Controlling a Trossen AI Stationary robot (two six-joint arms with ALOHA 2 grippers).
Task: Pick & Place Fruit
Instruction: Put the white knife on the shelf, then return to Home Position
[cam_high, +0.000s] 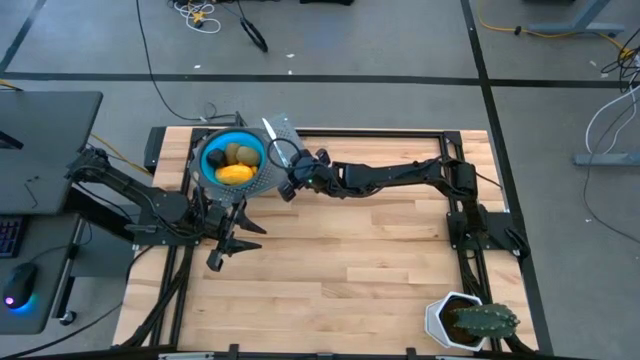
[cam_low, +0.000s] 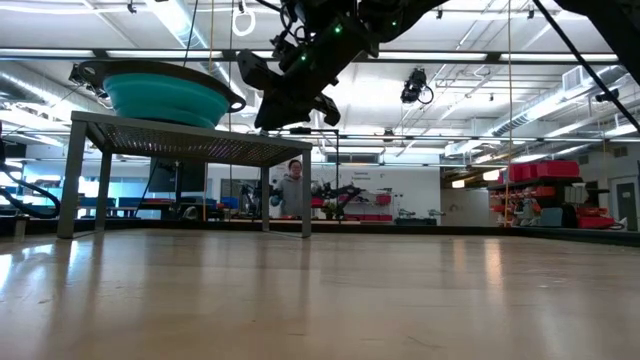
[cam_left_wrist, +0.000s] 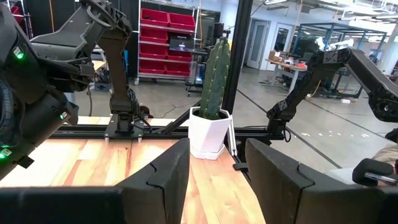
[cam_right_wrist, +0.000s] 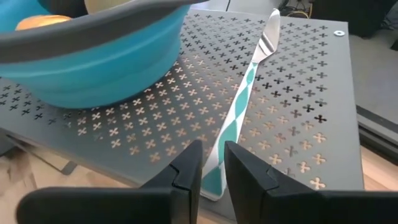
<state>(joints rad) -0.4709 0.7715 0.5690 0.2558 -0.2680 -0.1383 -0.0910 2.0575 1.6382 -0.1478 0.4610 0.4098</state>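
The cactus (cam_high: 487, 320) in its white pot (cam_high: 440, 322) stands at the near right corner of the table (cam_high: 340, 270), well apart from both arms. Nearer the middle, on the left side, the left gripper (cam_high: 226, 245) is held high over bare wood just in front of the rack (cam_high: 275, 172); its wrist view shows the two fingers (cam_left_wrist: 168, 177) parted with a plain gap between them and nothing in it, looking across the table at the cactus.

Farther back, the perforated grey rack stands on legs at the far left of the table. On it sits a teal bowl (cam_high: 213, 158) with a grey rim. The fruit (cam_high: 235, 174) lies inside the bowl: a yellow oblong piece at the near side, two olive-brown ovals and a dark ball behind it.

Beside the bowl, on the rack's right part, lies a thin stick (cam_right_wrist: 239, 106) with a teal-and-white handle and a silvery tip, flat on the perforated plate. The right gripper (cam_high: 290, 180) reaches in from the right to the rack's near right edge. Its fingers (cam_right_wrist: 186, 169) stand narrow, one on each side of the stick's handle end; whether they press on it I cannot tell
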